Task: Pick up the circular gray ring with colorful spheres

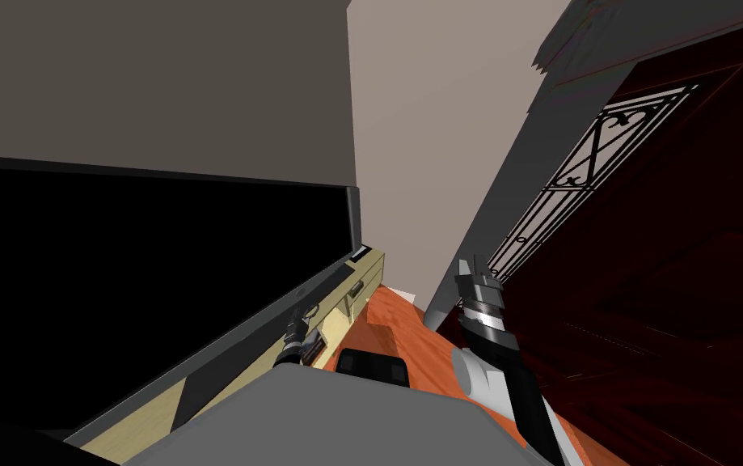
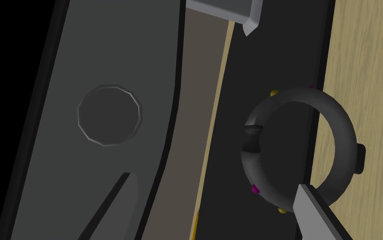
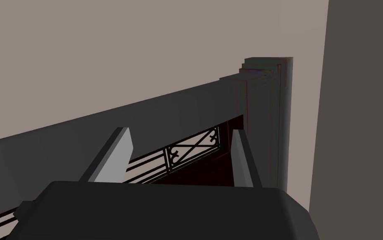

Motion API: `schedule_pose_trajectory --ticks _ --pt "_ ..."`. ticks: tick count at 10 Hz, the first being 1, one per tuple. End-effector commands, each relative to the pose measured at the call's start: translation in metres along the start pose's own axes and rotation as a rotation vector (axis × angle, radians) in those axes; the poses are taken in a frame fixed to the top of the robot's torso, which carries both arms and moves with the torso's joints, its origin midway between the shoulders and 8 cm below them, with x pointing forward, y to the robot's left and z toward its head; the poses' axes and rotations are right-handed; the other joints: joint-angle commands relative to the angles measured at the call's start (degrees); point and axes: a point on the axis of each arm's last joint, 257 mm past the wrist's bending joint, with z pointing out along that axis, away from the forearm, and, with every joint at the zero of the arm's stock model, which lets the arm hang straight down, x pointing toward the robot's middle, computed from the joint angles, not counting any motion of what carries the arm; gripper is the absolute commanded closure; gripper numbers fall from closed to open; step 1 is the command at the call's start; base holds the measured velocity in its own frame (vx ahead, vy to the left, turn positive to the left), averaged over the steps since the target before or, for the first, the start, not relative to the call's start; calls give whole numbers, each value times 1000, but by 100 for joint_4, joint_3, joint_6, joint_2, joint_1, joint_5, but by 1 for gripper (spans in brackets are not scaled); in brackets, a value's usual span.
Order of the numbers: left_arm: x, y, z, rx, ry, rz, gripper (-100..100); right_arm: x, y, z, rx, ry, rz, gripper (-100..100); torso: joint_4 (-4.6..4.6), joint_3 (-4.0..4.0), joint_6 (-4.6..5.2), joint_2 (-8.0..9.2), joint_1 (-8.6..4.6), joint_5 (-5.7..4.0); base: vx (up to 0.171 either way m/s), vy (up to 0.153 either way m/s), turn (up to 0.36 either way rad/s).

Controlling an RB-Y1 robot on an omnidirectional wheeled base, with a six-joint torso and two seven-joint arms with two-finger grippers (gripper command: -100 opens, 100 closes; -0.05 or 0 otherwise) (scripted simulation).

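Dark grey and smooth, the ring (image 2: 344, 141) lies flat, half on a black strip (image 2: 269, 62) and half on the pale wood cabinet top (image 2: 369, 83). Its coloured spheres barely peek out from under the band: a magenta one (image 2: 255, 189) and a yellow one (image 2: 282, 210) near the gripper, and another yellow one (image 2: 274, 92) on the far side. The rest are tucked out of sight. A small dark nub (image 2: 360, 158) juts from the ring's outer edge over the wood; I can't tell what it is.

The left gripper (image 2: 214, 180) hangs above with its jaws wide apart. One light finger (image 2: 311, 208) overlaps the ring's near edge and covers part of the band. The other finger (image 2: 119, 204) is in shadow over a grey panel with a round disc (image 2: 107, 114), well apart from the ring. Whether the light finger touches the ring I can't say.

From the head camera, the left gripper (image 1: 301, 328) sits low and centre-left against the cabinet (image 1: 361, 279), beside the black screen (image 1: 151, 283). The ring there is too small to make out.

The right gripper (image 1: 474, 271) is raised right of centre, by the dark red door with its iron scrollwork (image 1: 604, 162). Its fingers (image 3: 111, 158) stand apart, holding nothing.
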Motion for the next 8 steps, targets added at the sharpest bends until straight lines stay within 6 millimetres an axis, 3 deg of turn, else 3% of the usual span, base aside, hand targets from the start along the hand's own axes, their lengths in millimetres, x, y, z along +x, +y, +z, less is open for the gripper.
schedule_pose_trajectory --ticks 1,2,3,4,5,6,7,8 --pt "4 12 -4 -13 -15 -33 -100 0 0 0 0 0 0 0 0 0 0 0 0 0 66 46 -50" --pt "11 20 -8 -22 -26 -63 -100 0 0 0 0 0 0 0 0 0 0 1 2 0 66 43 -74" --pt "7 15 -5 -16 -19 -45 -100 0 0 0 0 0 0 0 0 0 0 1 1 0 30 18 -17" --pt "7 15 -5 -17 -20 -48 0 0 0 0 0 0 0 0 2 6 -1 12 -6 -2 6 4 3" --pt "34 23 5 -34 33 -52 -100 0 0 0 0 0 0 0 4 11 -1 21 -11 -3 19 6 391" --pt "52 35 8 -62 75 -48 -100 0 0 0 0 0 0 0 3 9 -7 17 -12 -3 34 -8 424" --pt "60 30 13 -51 86 -53 -100 0 0 0 0 0 0 0 2 6 -3 10 -17 -4 27 -18 261" --pt "85 37 21 -67 138 -51 -100 0 0 0 0 0 0 0 2 7 -2 13 -19 -5 24 -14 416"
